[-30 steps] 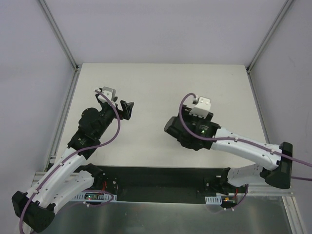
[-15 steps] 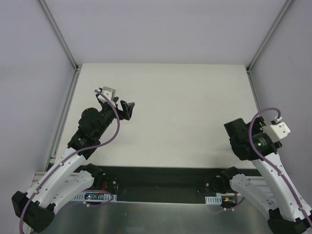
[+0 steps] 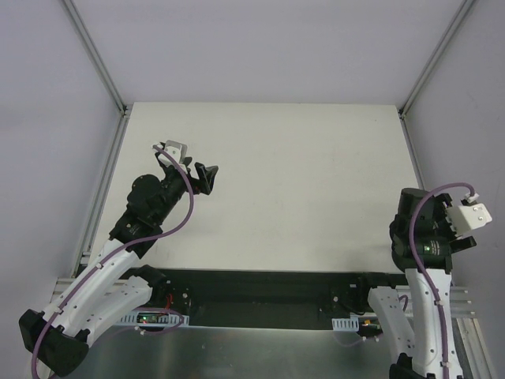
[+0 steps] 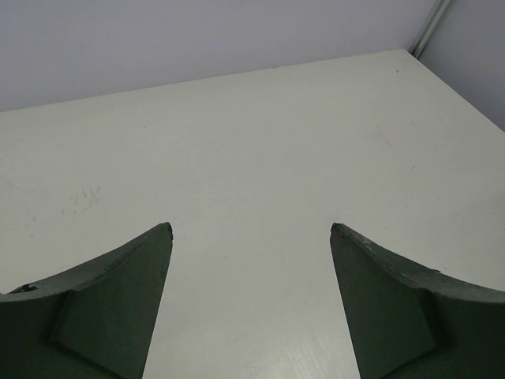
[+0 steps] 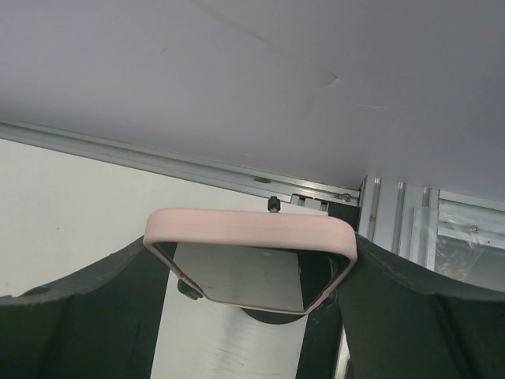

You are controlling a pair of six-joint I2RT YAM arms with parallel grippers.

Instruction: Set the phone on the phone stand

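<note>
Right fingers (image 5: 87, 316) clamped on phone (image 5: 246, 225), one finger on each side edge, rounded pink end jutting beyond tips, dark screen in view. Left fingers (image 4: 102, 316) spread wide, nothing between, only bare table (image 4: 237, 142) ahead of tips. Phone stand partly in view; just behind phone. Likely step: carry phone to stand. Line up with stand before lowering. Grip sits on thin rim, so slip is a risk: move slowly, hold clamp firm, seat phone against upright arm, open only once supported.
</note>
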